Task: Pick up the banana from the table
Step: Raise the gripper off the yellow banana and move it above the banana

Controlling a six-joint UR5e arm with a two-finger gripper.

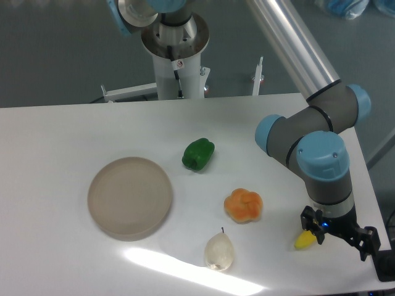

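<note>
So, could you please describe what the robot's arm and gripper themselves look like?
The arm has silver metallic tubes, grey joint housings and light blue round end caps. Its white pedestal base carries a small red-marked sticker and a thin dark cable. The gripper is black and blocky, with a small blue light glowing on it.

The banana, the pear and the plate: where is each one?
banana [303,241]: fixed camera, the yellow end showing below the tool.
pear [219,253]: fixed camera, middle of its pale body.
plate [102,213]: fixed camera, its lower left rim.
</note>
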